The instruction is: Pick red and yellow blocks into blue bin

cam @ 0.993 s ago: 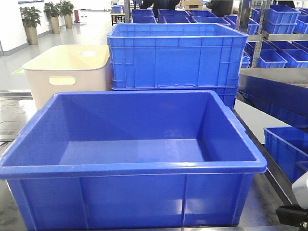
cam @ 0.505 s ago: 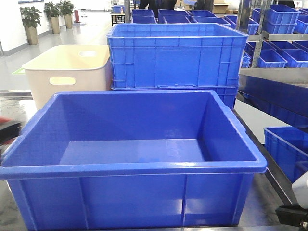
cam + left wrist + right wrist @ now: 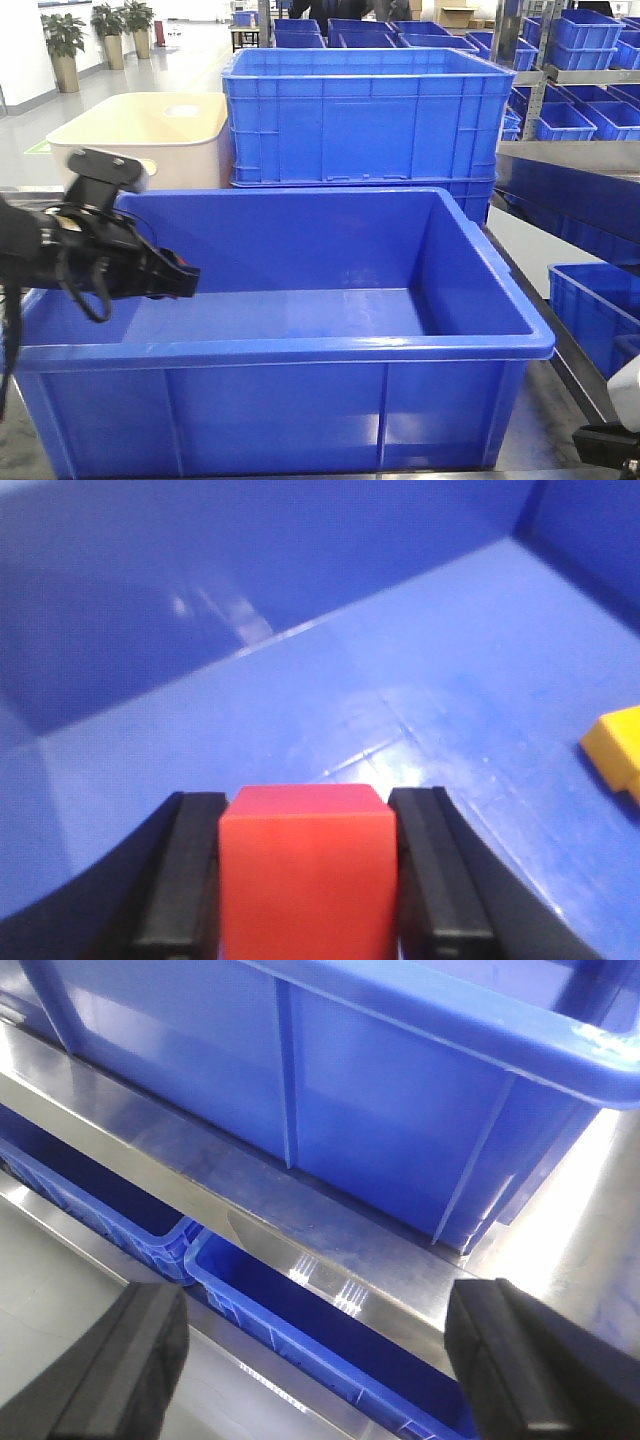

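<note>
Gripping the red cube (image 3: pixel 305 865) between both pads, my left gripper (image 3: pixel 185 281) hangs over the left side of the blue bin (image 3: pixel 300 345), above its floor. I see the yellow brick (image 3: pixel 618 748) lying on that floor, off to one side. My right gripper (image 3: pixel 310 1360) is spread wide, holding nothing, beside the bin's outer wall above a metal shelf edge (image 3: pixel 300 1230).

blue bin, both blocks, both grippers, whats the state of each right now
blue bin: upright, open-topped
red block: clamped in the left gripper, above the bin floor
yellow block: lying loose on the bin floor
left gripper: shut on the red block
right gripper: open, empty, outside the bin
</note>
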Robot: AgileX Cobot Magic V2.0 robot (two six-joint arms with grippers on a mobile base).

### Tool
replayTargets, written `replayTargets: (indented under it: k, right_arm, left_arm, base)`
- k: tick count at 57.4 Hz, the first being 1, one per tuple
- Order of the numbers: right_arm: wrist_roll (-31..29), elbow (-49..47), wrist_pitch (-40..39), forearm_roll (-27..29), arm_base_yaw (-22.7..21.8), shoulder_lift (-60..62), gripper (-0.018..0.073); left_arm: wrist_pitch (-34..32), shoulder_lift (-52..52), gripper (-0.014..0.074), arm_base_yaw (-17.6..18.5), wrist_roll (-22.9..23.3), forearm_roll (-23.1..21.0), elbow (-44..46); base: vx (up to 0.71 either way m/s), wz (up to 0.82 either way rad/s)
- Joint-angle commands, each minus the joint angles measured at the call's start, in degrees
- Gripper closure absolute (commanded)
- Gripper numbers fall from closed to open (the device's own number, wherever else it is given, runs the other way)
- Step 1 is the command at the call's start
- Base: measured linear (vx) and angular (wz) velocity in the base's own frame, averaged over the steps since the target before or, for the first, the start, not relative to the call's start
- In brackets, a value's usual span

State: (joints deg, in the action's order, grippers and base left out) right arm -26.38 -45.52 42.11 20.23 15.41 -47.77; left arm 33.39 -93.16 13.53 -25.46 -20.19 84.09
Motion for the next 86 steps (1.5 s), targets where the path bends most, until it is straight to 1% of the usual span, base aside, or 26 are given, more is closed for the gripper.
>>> replayTargets:
  k: [1,2,3,9,16,23,30,36,39,44,57,61,66,70,74,82,86]
  right_arm:
    - [-0.48,-1.62,-4.04,1.03,0.04,0.54,-0.001]
    - [-0.48,-1.62,-4.04,1.03,0.04,0.54,-0.001]
    - [-0.48,-1.62,-4.11,1.03,0.04,0.54,-0.001]
    - [-0.48,-1.62,-4.3,1.03,0.04,0.54,-0.001]
    - [-0.48,-1.62,-4.31,1.03,0.04,0.54,-0.001]
    - [-0.48,-1.62,-4.31,1.03,0.04,0.54,-0.001]
    - [-0.48,-1.62,-4.3,0.98,0.04,0.54,-0.001]
    - [-0.48,-1.62,-4.3,0.98,0.04,0.54,-0.001]
    - [-0.48,-1.62,-4.18,0.98,0.04,0.54,-0.001]
    - [-0.48,-1.62,-3.91,0.75,0.04,0.54,-0.001]
    - [-0.43,-1.62,-3.87,-0.09,0.04,0.54,-0.001]
    - [-0.03,-1.62,-3.87,-0.39,0.04,0.54,-0.001]
    - [2.84,-1.62,-3.87,-2.14,0.04,0.54,-0.001]
    - [6.52,-1.62,-3.87,-4.82,-0.01,0.54,-0.001]
    - [11.38,-1.62,-3.78,-8.52,-0.01,0.54,-0.001]
    - [23.76,-1.62,-1.96,-17.31,-0.01,0.54,-0.001]
    - [28.14,-1.62,-1.04,-21.09,-0.01,0.54,-0.001]
  left_arm:
    - [-1.47,0.28,0.0048,0.1,-0.08,-1.62,4.17]
    - [-1.3,-0.04,0.0033,0.1,-0.08,-1.62,4.38]
    - [-0.8,-0.44,-0.0021,0.1,-0.08,-1.62,4.66]
    - [0.02,-0.37,-0.0057,0.1,-0.08,-1.58,4.66]
    - [2.08,1.28,-0.0046,0.1,-0.08,-1.34,4.66]
    - [4.06,5.53,-0.0027,0.1,-0.08,-0.98,4.66]
    - [8.34,11.66,0.0004,0.1,0.06,-1.58,4.61]
    - [12.43,16.79,0.0018,0.1,1.16,-1.58,4.03]
    - [13.53,20.39,0.002,0.1,1.88,-1.72,2.13]
    - [13.85,26.29,0.002,0.1,1.83,-2.29,-2.36]
    - [12.42,42.22,0.002,0.1,1.89,-2.18,-18.94]
    - [11.45,46.97,0.002,0.1,2.65,-1.9,-24.27]
    - [10.02,52.47,0.002,0.1,7.13,-0.68,-29.98]
    - [9.11,55.84,0.002,0.1,11.05,1.6,-33.71]
    - [8.61,58.39,0.002,0.1,15.37,5.19,-36.76]
    - [8.5,60.95,0.002,0.1,26.59,14.86,-40.81]
    - [8.8,61.0,0.002,0.1,29.85,17.94,-41.57]
  base:
    - [0.0,0.0]
    - [0.0,0.0]
    - [0.0,0.0]
    - [0.0,0.0]
    - [0.0,0.0]
    - [0.0,0.0]
    - [0.0,0.0]
    - [0.0,0.0]
    - [0.0,0.0]
    - [0.0,0.0]
    - [0.0,0.0]
    - [0.0,0.0]
    - [0.0,0.0]
    - [0.0,0.0]
    - [0.0,0.0]
    - [0.0,0.0]
    - [0.0,0.0]
